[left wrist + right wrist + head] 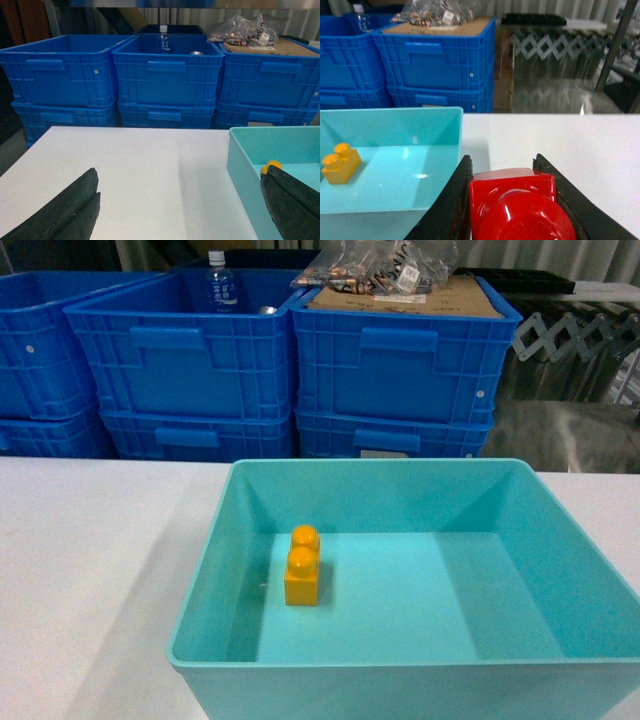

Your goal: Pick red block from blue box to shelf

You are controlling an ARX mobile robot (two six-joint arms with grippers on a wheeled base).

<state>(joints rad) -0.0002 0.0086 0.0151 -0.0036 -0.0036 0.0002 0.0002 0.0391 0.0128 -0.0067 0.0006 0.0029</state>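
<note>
Right wrist view: right gripper (512, 210) pinches the red block (517, 205) between both fingers, over the white table (580, 145) just right of the blue box (390, 150). Left gripper (180, 210) is spread wide. Bottle (221, 282) label unreadable.

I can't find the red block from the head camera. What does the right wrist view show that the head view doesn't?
Only the right wrist view shows the red block, clamped in the right hand over the white table, outside the blue box. Only the head view shows the box's whole floor. Both show the orange-yellow brick inside and the royal-blue crates behind.
</note>
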